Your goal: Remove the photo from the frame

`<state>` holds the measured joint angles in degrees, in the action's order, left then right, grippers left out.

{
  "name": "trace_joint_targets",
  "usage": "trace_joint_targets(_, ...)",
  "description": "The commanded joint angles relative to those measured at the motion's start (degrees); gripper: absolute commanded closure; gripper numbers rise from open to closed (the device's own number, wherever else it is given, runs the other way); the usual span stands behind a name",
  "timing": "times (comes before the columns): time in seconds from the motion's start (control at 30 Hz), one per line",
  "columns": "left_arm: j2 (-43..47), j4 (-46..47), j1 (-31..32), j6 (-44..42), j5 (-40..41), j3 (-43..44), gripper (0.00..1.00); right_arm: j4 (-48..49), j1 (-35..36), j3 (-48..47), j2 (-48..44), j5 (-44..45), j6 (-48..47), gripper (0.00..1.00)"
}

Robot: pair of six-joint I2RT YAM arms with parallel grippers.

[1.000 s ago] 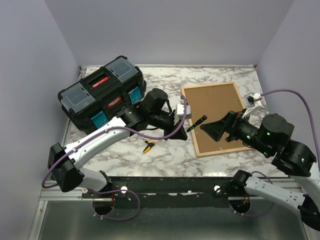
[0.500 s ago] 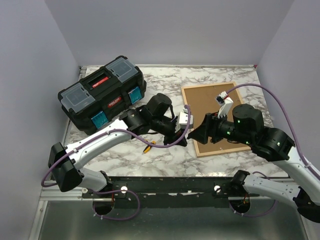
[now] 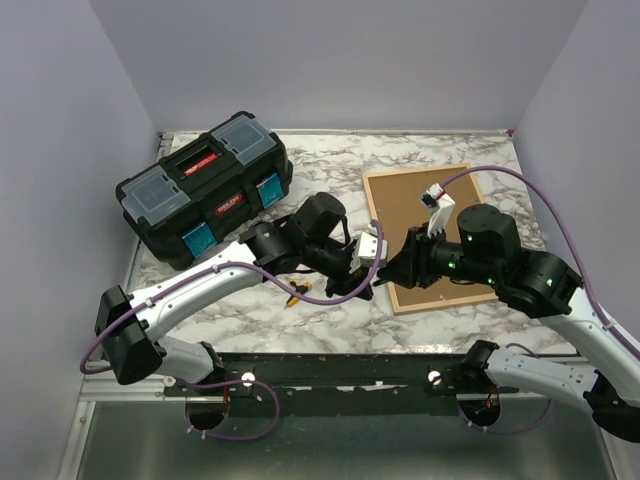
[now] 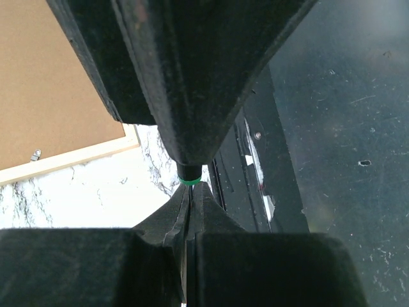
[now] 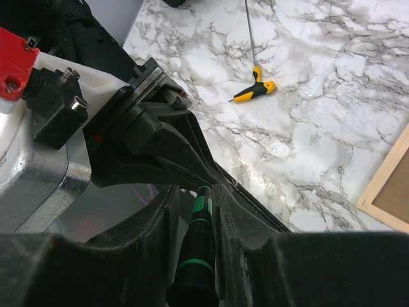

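Frame (image 3: 415, 171) lies back-up on counter (image 3: 330, 160), backing (image 3: 410, 205) on, photo hidden: nothing out yet. Right claw (image 5: 195, 204) pinches a green-banded tool (image 5: 193, 256). Left claw (image 4: 190, 192) is narrow at its tip, maybe gripping.

1. Back wall (image 3: 340, 60): plain pale lilac, matt, evenly lit.
2. Left wall (image 3: 60, 150) and right wall (image 3: 590, 100): same lilac finish, closing the space in on both sides.
3. Table (image 3: 330, 155): white top with grey marble veining, reaching all three walls; a soft glare on it in the right wrist view.
4. Rail (image 3: 340, 368): black strip along the table's near edge.
5. Metal sheet (image 3: 330, 450): dull grey, below the rail.
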<state>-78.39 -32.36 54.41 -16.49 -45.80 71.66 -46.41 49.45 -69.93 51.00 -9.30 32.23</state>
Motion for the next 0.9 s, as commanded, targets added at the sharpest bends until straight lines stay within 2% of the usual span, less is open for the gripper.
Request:
trace_joint_targets(0.0, 1.79, 0.44, 0.43, -1.88, 0.0, -0.69, 1.0, -0.6, 0.21, 0.2, -0.43, -3.03, -1.68, 0.63)
trace_joint_targets(0.07, 1.66, 0.37, 0.43, -1.96, 0.01, -0.73, 1.0, -0.75, 0.23, 0.69, -0.97, -3.22, -1.97, 0.59)
trace_joint_targets(0.13, 1.58, 0.31, 0.49, -1.97, 0.02, -0.73, 1.0, -0.78, 0.21, 1.08, -1.18, -3.85, -2.08, 0.59)
trace_joint_targets(0.27, 1.49, 0.28, 0.6, -2.05, 0.11, -0.73, 1.0, -0.65, 0.21, 1.63, -0.76, -4.94, -2.62, 0.7)
trace_joint_targets(0.4, 1.65, 0.36, 0.69, -2.18, 0.35, -0.87, 1.0, -0.63, 0.21, 2.32, -0.24, -5.25, -3.29, 0.71)
trace_joint_targets(0.43, 1.66, 0.37, 0.69, -2.27, 0.46, -0.91, 1.0, -0.67, 0.21, 2.47, -0.28, -5.15, -3.5, 0.74)
trace_joint_targets(0.5, 1.74, 0.38, 0.76, -2.31, 0.45, -0.93, 1.0, -0.2, 0.21, 2.61, -0.51, -4.45, -3.54, 0.96)
trace_joint_targets(0.53, 1.75, 0.37, 0.77, -2.23, 0.49, -0.91, 1.0, 0.09, 0.21, 2.77, -0.62, -3.82, -3.45, 0.99)
trace_joint_targets(0.6, 2.05, 1.23, 0.78, -1.33, 2.22, -1.05, 1.0, 0.78, 0.21, 3.45, -1.47, -1.25, -2.69, 1.0)
trace_joint_targets(0.63, 2.41, 1.79, 0.78, -0.81, 3.76, -1.16, 0.96, 1.1, 0.21, 4.01, -2.1, 1.03, -2.13, 1.0)
trace_joint_targets(0.8, 4.64, 5.78, 0.68, 2.6, 17.38, -2.24, 0.41, -0.39, 0.23, 7.02, -4.95, 17.02, 0.8, 1.0)
trace_joint_targets(0.87, 5.94, 7.77, 0.29, 3.4, 23.77, -3.08, 0.28, -1.06, 0.22, 8.29, -5.98, 22.3, 1.78, 1.0)
